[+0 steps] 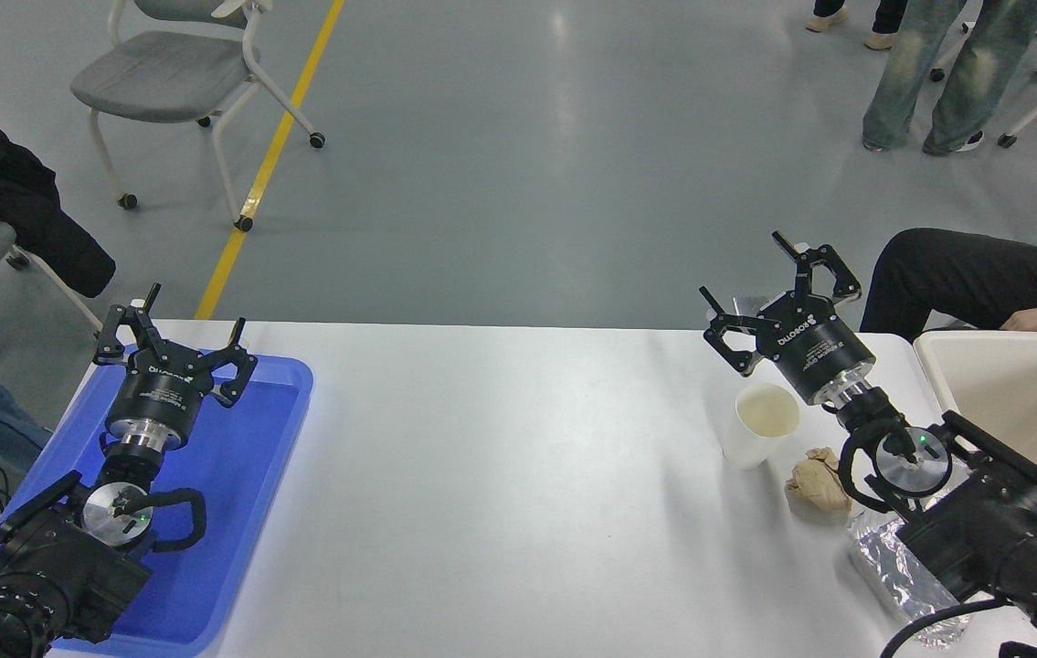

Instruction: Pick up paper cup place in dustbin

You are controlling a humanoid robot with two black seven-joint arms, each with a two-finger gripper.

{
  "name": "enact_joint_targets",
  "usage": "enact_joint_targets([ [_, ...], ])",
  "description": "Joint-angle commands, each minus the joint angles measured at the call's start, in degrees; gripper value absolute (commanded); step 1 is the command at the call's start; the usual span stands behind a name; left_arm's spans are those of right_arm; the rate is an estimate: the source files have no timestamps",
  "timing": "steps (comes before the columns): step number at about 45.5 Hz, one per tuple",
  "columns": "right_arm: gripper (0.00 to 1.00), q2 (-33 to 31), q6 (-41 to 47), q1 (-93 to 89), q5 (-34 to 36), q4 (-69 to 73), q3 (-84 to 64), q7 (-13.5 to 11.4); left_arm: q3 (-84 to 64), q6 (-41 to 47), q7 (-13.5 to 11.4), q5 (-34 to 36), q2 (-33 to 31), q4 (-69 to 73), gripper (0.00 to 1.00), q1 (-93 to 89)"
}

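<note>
The white paper cup (758, 424) stands upright on the white table (518, 475), cream inside showing. My right gripper (760, 283) is open and empty, raised above the table just behind and right of the cup, its fingers spread wide. The beige dustbin (1021, 384) stands at the table's right edge, partly cut off by the picture. My left gripper (171, 320) is open and empty, parked over the blue tray at the lower left.
A crumpled tan paper ball (818, 481) lies just right of the cup, under my right wrist. A crinkled silver foil bag (902, 567) lies under my right arm. A blue tray (244, 475) is at the left. A person's dark sleeve and hand (984, 283) rest behind the bin.
</note>
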Motion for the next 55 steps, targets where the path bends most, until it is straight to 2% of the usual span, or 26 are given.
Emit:
enact_joint_targets([
  [1, 1.00, 0.01, -0.08, 0.04, -0.05, -0.07, -0.03, 0.00, 0.01, 0.00, -0.03, 0.00, 0.00, -0.02, 1.00, 0.00],
  [13, 1.00, 0.01, -0.08, 0.04, -0.84, 0.01, -0.12, -0.17, 0.01, 0.00, 0.05, 0.00, 0.00, -0.02, 1.00, 0.00],
  [23, 1.00, -0.34, -0.60, 2.94, -6.73, 1.77, -0.12, -0.53, 0.01, 0.00, 0.05, 0.00, 0.00, -0.02, 1.00, 0.00],
  [27, 1.00, -3.41, -0.96, 6.01, -9.63, 2.30, -0.82, -0.79, 0.01, 0.00, -0.04, 0.00, 0.00, -0.02, 1.00, 0.00],
  [32, 1.00, -8.16, -0.70, 12.34, -15.25, 2.65, -6.43, -0.79, 0.01, 0.00, -0.03, 0.00, 0.00, -0.02, 1.00, 0.00],
  [38, 1.00, -15.19, -0.17, 18.05, -16.31, 4.93, -16.27, -0.79, 0.01, 0.00, 0.05, 0.00, 0.00, -0.02, 1.00, 0.00],
  [48, 1.00, -22.05, -0.08, 32.29, -16.49, 8.62, -39.29, -0.79, 0.01, 0.00, 0.05, 0.00, 0.00, -0.02, 1.00, 0.00],
  [55, 1.00, -25.92, -0.08, 42.39, -22.45, 14.95, -55.03, -0.79, 0.01, 0.00, 0.05, 0.00, 0.00, -0.02, 1.00, 0.00],
])
